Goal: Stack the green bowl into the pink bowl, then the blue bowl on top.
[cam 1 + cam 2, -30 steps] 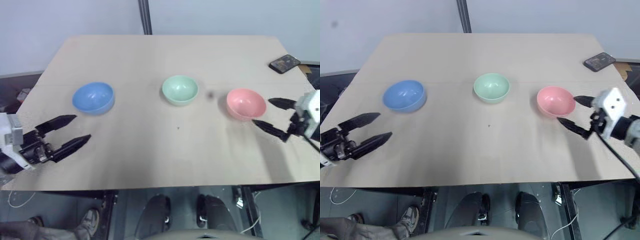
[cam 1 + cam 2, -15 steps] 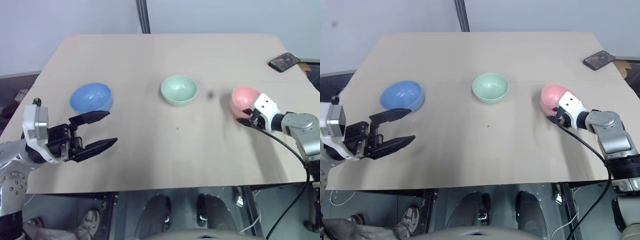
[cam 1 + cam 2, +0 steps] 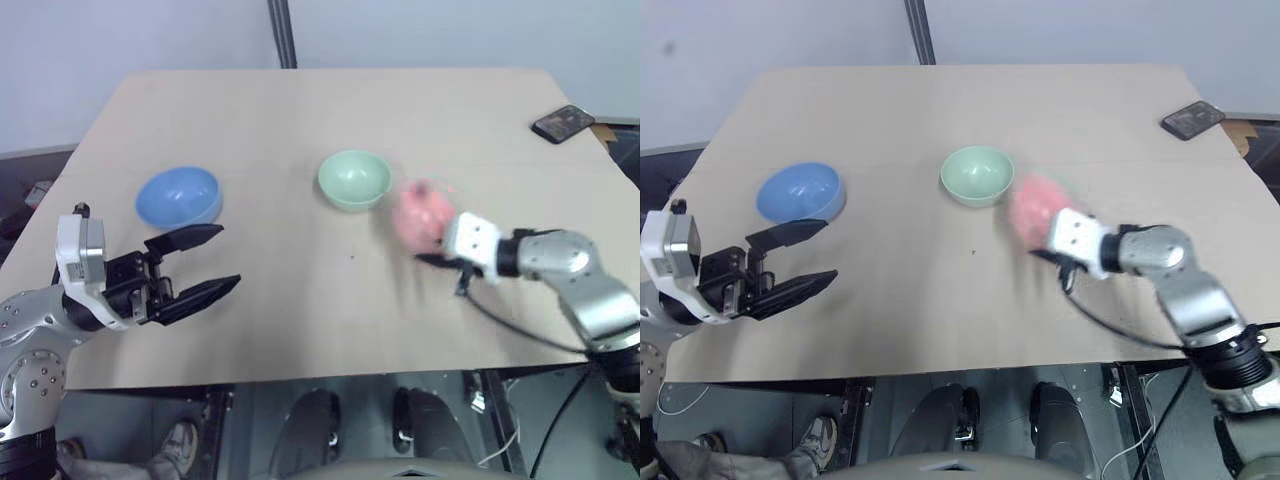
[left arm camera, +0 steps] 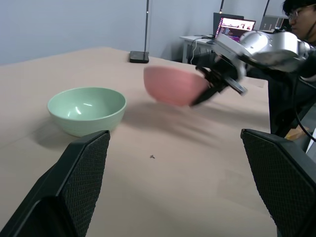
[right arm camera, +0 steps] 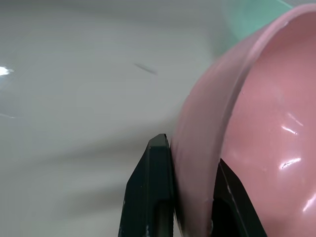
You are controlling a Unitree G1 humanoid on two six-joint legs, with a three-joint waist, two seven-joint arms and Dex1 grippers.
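- The pink bowl (image 3: 420, 217) is lifted off the tabletop (image 3: 330, 120), its rim pinched in the right gripper (image 5: 185, 190) jaws, just beside the green bowl (image 3: 354, 179).
- The blue bowl (image 3: 179, 196) sits apart; left gripper (image 3: 195, 265) jaws gape empty.
- Nothing is stacked yet.

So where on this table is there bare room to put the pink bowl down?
Bare tabletop runs along the near edge, between the left gripper and right gripper. The far strip behind the green bowl is bare too. Beside the pink bowl it's tight.
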